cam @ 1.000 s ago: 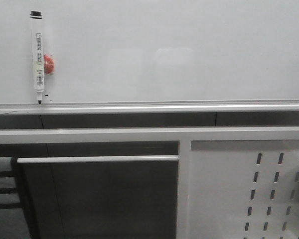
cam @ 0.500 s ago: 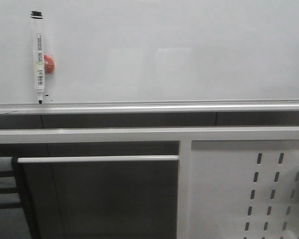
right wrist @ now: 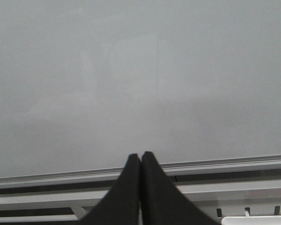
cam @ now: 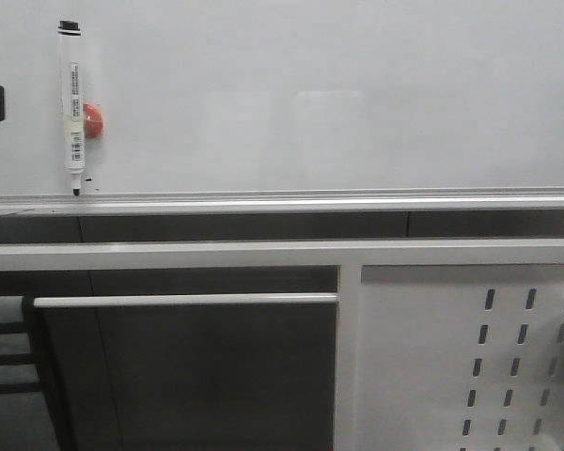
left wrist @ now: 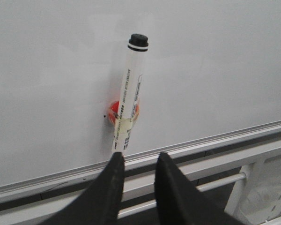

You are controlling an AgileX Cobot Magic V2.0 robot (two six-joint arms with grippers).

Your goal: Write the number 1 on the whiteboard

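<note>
Left gripper point(left wrist: 136, 161) released, fingers parted, aimed at marker point(left wrist: 128, 101) base. Marker stands upright on whiteboard point(cam: 357, 94) at 9 o'clock, tip on rail. Right gripper point(right wrist: 140, 159) clenched, empty, facing bare board. No "1" stroke visible.

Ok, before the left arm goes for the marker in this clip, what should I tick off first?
1. White marker pen with black cap upright on the glossy grey-white whiteboard, held by a red round magnet: ok.
2. Left end effector open, fingers apart just below the marker: ok.
3. Marker lined up with the gap between the fingers: not ok, it sits nearer one finger.
4. Right end effector shut, empty and away from the marker: ok.
5. Writing area clear, no number 1 drawn yet: ok.
6. Marker tip uncapped: cannot tell.
</note>
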